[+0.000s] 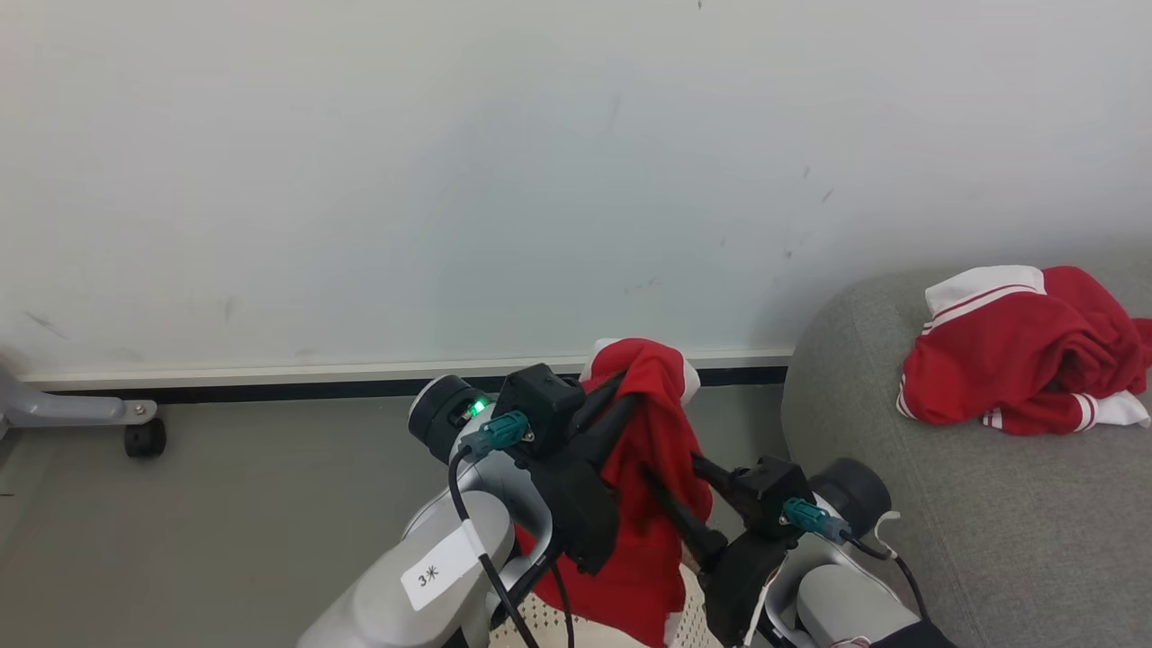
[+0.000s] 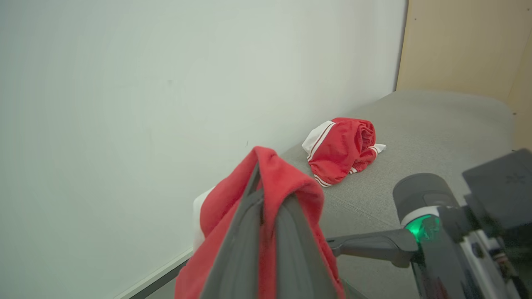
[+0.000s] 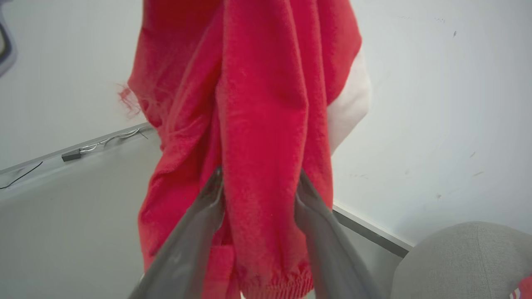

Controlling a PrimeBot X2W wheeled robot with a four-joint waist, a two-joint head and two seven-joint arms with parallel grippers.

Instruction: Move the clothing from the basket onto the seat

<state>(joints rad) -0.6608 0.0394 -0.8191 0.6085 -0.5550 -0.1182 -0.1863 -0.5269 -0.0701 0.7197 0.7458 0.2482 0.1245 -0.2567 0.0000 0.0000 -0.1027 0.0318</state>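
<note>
While the fingers of the left gripper [image 1: 621, 400] pinch its top fold, a soft bright red garment with a white patch [image 1: 652, 504] hangs above the cream-white perforated plastic basket [image 1: 551, 623]. The fingers of the right gripper [image 3: 259, 174] stand apart astride a hanging fold, touching it. Further right, a second red garment with white striped cuffs [image 1: 1017, 360] lies crumpled on the light grey fabric sofa [image 1: 990, 522].

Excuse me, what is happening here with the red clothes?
The robot's left tool is shut on a red garment, holding it up above the basket. The right tool has its fingers on both sides of a hanging fold; whether it grips is unclear. A second red garment already lies on the grey sofa.
</note>
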